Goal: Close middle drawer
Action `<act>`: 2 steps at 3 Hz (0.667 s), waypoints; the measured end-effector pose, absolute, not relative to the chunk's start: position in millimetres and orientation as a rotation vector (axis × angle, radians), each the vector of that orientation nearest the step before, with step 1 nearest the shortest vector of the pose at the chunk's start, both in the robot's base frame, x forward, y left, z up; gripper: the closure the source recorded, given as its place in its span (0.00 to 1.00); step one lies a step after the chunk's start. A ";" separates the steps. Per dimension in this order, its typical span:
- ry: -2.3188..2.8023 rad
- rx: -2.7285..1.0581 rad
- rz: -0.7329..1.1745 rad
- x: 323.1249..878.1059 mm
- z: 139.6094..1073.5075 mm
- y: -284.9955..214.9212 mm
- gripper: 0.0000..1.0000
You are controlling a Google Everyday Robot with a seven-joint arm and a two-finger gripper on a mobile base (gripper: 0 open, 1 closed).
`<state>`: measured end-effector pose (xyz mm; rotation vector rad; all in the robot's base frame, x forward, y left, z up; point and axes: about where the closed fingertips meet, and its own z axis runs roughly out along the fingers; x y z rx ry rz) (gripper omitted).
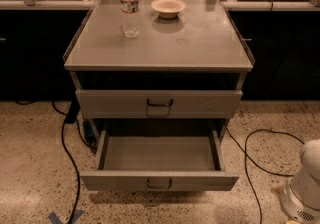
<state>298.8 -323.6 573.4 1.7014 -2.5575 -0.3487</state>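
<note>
A black cable (pixel 68 163) trails over the speckled floor at left. A grey cabinet stands in the middle; on its surface (pixel 200 43) a water bottle (pixel 129 8) stands upright, left of a small bowl (pixel 168 6). The top drawer (pixel 200 104) is shut. Below it the middle drawer (pixel 115 180) is pulled fully out. My white end effector (pixel 304 188) sits at the lower right edge, well apart from it; I cannot tell its state
</note>
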 end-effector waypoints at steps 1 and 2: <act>-2.556 1.701 -0.349 298.5 573.0 -323.5 0.00; -2.515 1.700 -0.387 289.8 557.2 -318.3 0.00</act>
